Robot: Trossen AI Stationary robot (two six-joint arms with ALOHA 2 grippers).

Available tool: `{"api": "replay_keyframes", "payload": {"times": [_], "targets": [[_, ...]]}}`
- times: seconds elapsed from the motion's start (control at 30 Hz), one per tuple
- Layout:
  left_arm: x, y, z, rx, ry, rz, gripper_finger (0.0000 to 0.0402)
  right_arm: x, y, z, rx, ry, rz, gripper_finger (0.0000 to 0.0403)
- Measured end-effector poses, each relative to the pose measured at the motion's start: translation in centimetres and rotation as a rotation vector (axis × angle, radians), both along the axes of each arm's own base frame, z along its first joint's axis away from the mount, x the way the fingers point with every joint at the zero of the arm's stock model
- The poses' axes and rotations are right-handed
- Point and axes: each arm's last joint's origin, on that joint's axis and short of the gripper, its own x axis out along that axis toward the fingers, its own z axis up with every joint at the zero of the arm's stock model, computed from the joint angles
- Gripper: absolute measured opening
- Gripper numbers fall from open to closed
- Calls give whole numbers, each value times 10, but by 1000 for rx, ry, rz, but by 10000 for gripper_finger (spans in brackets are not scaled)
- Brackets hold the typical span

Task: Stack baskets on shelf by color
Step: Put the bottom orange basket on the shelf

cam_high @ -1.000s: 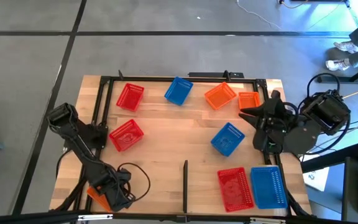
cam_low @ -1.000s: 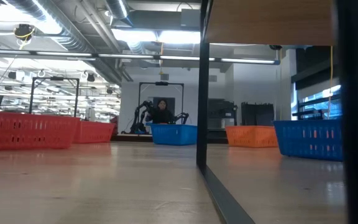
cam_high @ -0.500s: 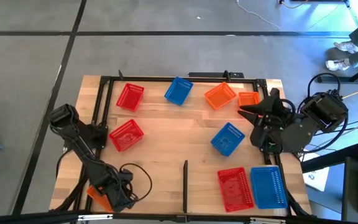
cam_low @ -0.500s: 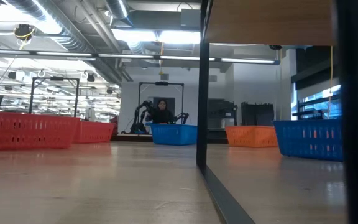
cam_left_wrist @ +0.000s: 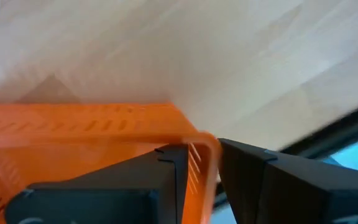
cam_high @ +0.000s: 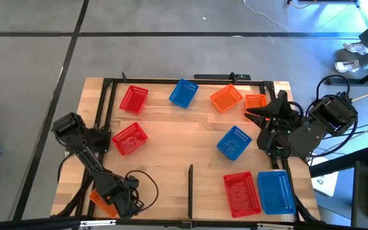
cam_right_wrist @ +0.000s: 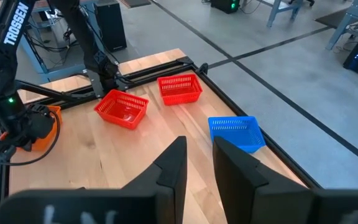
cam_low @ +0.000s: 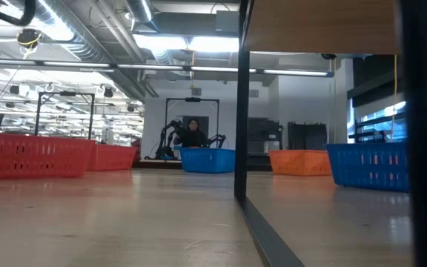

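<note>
Nine mesh baskets show in the high view. On the shelf (cam_high: 171, 124) lie red ones (cam_high: 133, 99) (cam_high: 130, 138) (cam_high: 241, 193), blue ones (cam_high: 183, 92) (cam_high: 234, 142) (cam_high: 276, 191) and two orange ones (cam_high: 226, 98) (cam_high: 255, 102). The third orange basket (cam_high: 99, 201) sits at the table's near left corner, inside the black rail. My left gripper (cam_high: 119, 203) is shut on it. My right gripper (cam_high: 249, 116) hovers beside the far right orange basket, fingers almost together, holding nothing. My left gripper pinches the orange basket's end wall near a corner (cam_left_wrist: 202, 155). One finger (cam_left_wrist: 160, 171) is inside the basket and the other finger (cam_left_wrist: 253, 174) is outside. Whether the basket rests on the table or is lifted, I cannot tell.
A short black divider strip (cam_high: 190, 188) stands at the shelf's near edge and rises as a post (cam_low: 241, 104) in the low view. Black rails (cam_high: 171, 81) frame the board. Bare wood lies in the middle (cam_high: 177, 147). A person sits far behind the table (cam_low: 193, 132).
My left arm's elbow has shifted slightly toward the near edge, and its gripper has stayed on the orange basket at the near left corner. The baskets on the shelf have not moved.
</note>
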Motion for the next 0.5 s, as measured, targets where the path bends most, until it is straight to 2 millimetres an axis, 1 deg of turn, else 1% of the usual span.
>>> {"api": "replay_keyframes", "payload": {"times": [0.13,0.2,0.27,0.3,0.37,0.5], "targets": [[2,-1,-7,15,16,-8,70,0,0,0,0,0,0,77],[2,0,-7,16,23,-9,51,0,0,0,0,0,-1,77],[6,3,-7,17,23,2,21,0,0,0,0,-1,-1,77],[7,5,-7,24,22,11,12,0,0,0,0,-1,-1,77],[9,9,-5,35,17,11,9,0,0,0,0,-1,-1,77],[15,16,3,10,-5,-73,3,0,0,0,-1,0,0,77]]}}
